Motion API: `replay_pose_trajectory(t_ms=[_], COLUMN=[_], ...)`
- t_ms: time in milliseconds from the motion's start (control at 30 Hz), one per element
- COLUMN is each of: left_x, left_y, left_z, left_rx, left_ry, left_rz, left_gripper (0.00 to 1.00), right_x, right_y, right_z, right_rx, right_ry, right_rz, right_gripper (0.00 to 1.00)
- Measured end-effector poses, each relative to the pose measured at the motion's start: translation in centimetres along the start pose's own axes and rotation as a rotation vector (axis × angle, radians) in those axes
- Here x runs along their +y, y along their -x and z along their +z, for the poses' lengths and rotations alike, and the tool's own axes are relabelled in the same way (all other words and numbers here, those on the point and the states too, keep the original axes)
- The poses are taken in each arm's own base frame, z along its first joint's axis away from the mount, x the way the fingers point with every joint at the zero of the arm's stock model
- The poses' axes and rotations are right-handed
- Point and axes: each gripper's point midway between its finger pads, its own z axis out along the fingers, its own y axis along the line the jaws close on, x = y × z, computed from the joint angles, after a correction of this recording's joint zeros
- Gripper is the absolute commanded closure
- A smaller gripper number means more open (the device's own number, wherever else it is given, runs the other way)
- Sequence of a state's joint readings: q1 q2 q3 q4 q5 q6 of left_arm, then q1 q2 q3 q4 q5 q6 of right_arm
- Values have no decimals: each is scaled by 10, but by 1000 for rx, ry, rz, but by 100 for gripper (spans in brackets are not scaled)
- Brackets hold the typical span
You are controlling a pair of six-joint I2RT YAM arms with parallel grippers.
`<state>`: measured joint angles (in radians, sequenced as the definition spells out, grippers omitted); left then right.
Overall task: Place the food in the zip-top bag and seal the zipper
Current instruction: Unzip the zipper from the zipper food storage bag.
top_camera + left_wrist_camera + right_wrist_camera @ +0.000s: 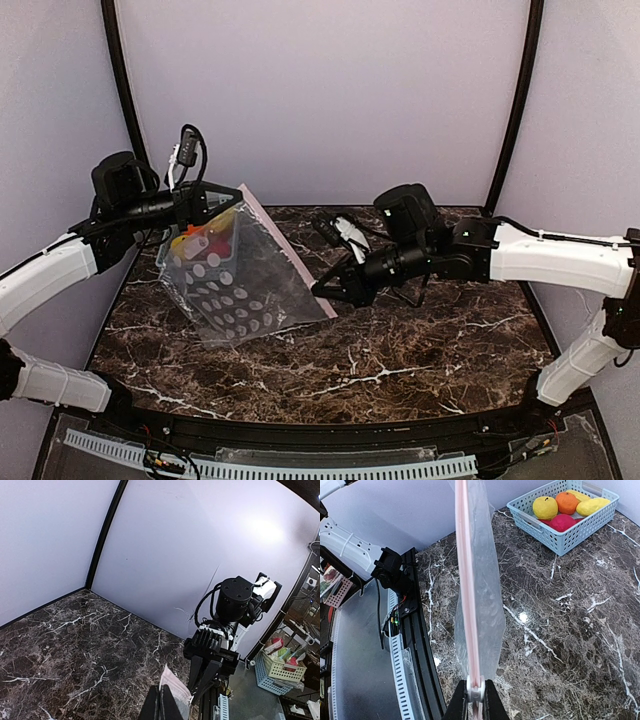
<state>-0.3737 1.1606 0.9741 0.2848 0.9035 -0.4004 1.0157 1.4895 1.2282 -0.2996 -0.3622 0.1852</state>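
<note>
The zip-top bag [250, 285], clear with white dots, hangs stretched between both grippers above the table. Its pink zipper [290, 250] runs from upper left to lower right. My left gripper [232, 197] is shut on the bag's upper corner [175, 682]. My right gripper [328, 293] is shut on the white slider [475, 688] at the zipper's lower end, and the pink strip [465, 580] runs away from it. The bag looks flat. The food [562, 510] lies in the blue-grey basket [540, 530]: yellow pieces, an orange ball and a round red piece.
The basket [182, 262] stands at the back left of the marble table, behind the bag in the top view. The table's black front rail [422, 645] and a white slotted cable duct lie beside the right gripper. Purple walls close the back and sides.
</note>
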Motion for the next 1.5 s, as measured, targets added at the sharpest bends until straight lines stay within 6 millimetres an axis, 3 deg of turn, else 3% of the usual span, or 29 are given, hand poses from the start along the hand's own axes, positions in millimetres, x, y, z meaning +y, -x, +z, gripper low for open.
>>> replay_pose_trajectory(t_ms=[1100,1267,1367,1500], left_x=[12,6,2,-8], left_y=[4,3,7,4], left_z=[-8,-8,-8,-1], left_rx=[-20,-32,-51,-38], left_ry=[33,-13,-41,-96], left_rz=[-7,5,22,32], left_gripper=[99,99,99,99], right_x=[-7,-8,-9,-10], right_y=[-39,-40,-51,-43], right_z=[5,4,0,-16], right_rx=[112,113,147,113], right_ry=[-11,-16,-29,-75], right_rz=[54,62,88,87], right_gripper=[100,71,54,41])
